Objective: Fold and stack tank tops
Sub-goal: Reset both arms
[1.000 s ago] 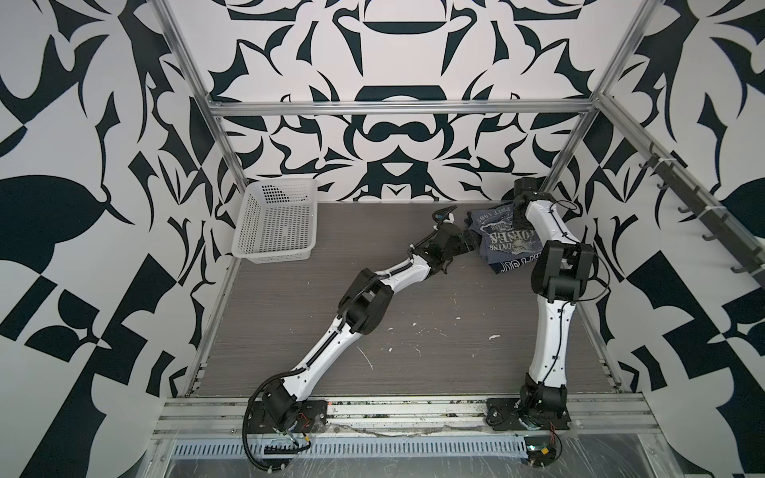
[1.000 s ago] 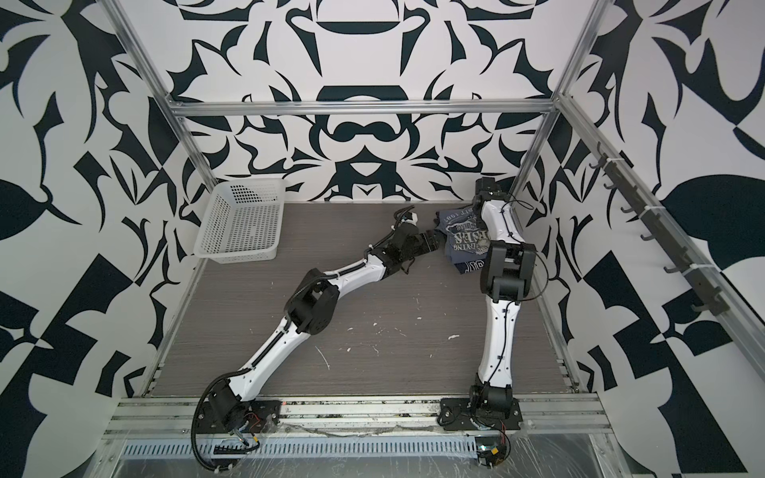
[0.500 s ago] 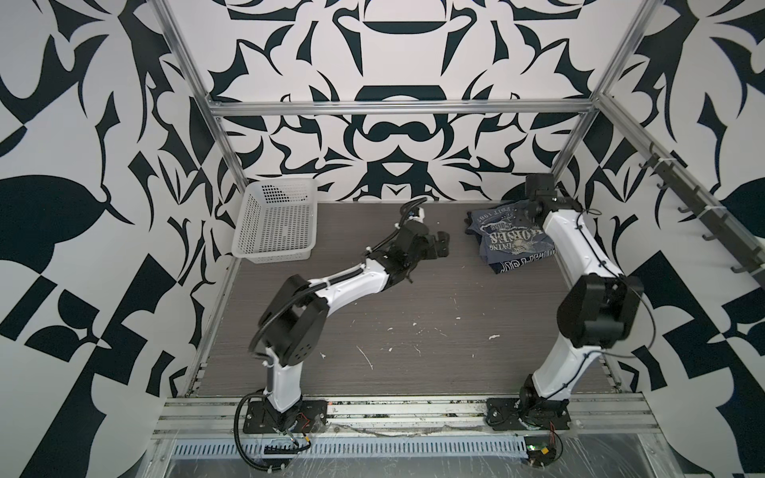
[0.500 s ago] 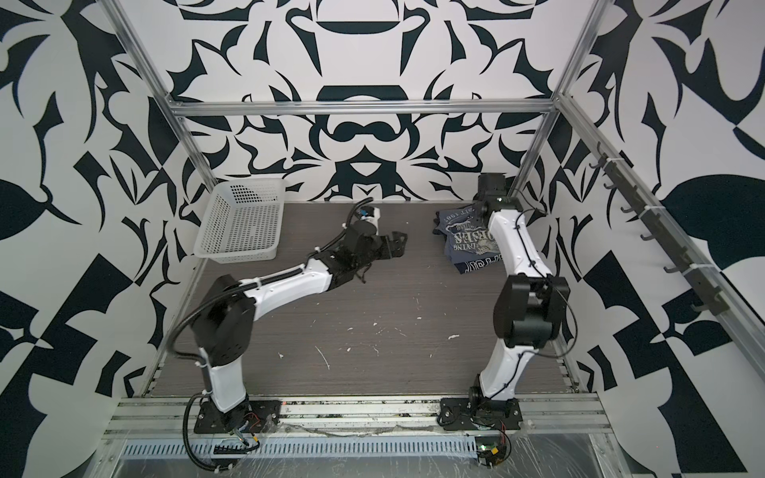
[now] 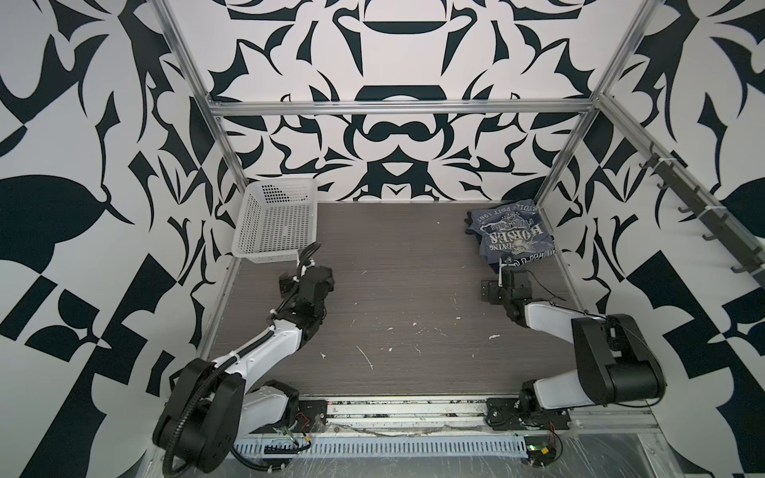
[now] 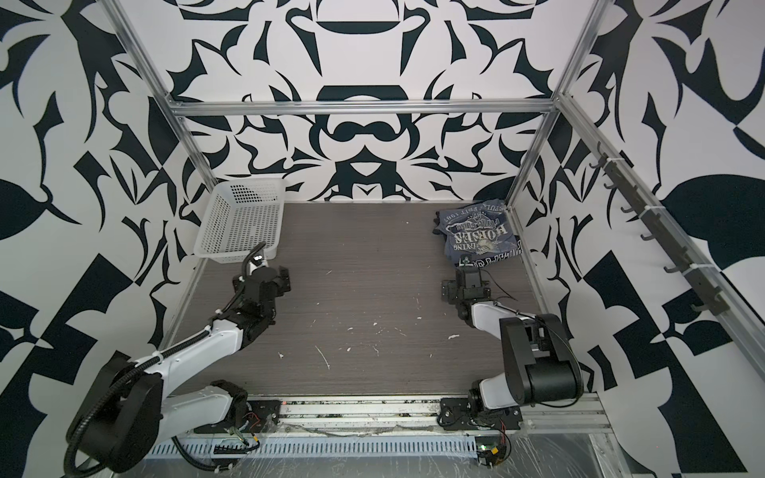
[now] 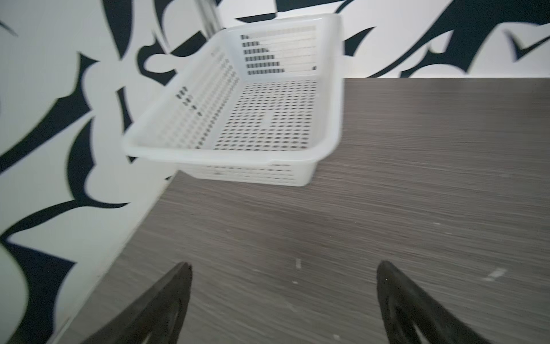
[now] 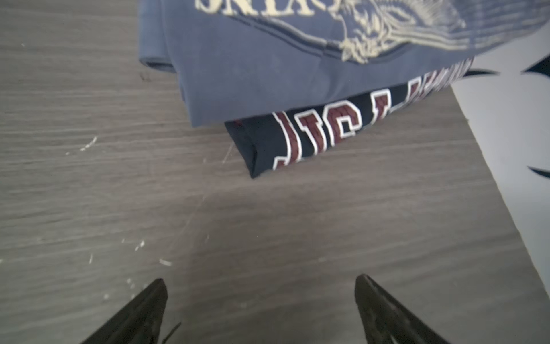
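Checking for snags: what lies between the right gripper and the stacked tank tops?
Nothing. The right wrist view shows only bare table between the open right gripper and the tank tops.

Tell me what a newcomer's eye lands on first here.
The loud black-and-white patterned walls, then the slate-blue tank top folded atop the navy tank top in the far right corner of the table. The white basket sits in the far left corner, and the left gripper and right gripper hover with jaws wide, holding nothing.
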